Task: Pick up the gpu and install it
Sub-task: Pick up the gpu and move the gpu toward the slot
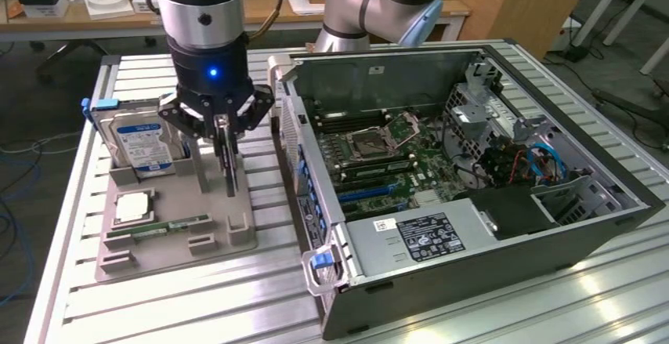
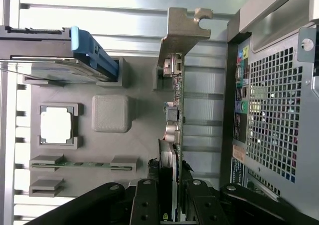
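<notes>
Gripping the gpu [image 1: 229, 168]: the gripper [image 1: 224, 131] comes straight down on it, its black fingers [image 2: 145, 205] drawn partway in and pressed on either face of the card's upper edge. The card stands on edge, upright, over the case-side strip of the grey fixture tray [image 1: 183, 238]. I cannot tell whether its lower edge still sits in the tray's slot or is just clear of it. The silver end bracket [image 2: 183, 31] sticks out past the end of the board.

Tray contents (exterior view's left of the card):
- hard drive [image 1: 144, 146] with blue label, propped on edge at the far end
- CPU [image 1: 133, 206], flat in its square pocket
- RAM stick [image 1: 175, 224], lying along a narrow slot nearer the camera

The computer case [image 1: 471, 273] lies on its side, open face up. Inside are the motherboard [image 1: 403, 156] on the floor, the power supply [image 1: 418, 238] along the near wall, and blue cables [image 1: 544, 164] at the exterior view's right end.

Edges and room — the tray sits just beside the case, with a narrow strip of slatted table [image 1: 188, 305] between them. The card is close to the case's perforated rear wall [image 2: 274, 110] but apart from it. Above the open case nothing crosses the opening, and bare table runs along the near side of the tray.
</notes>
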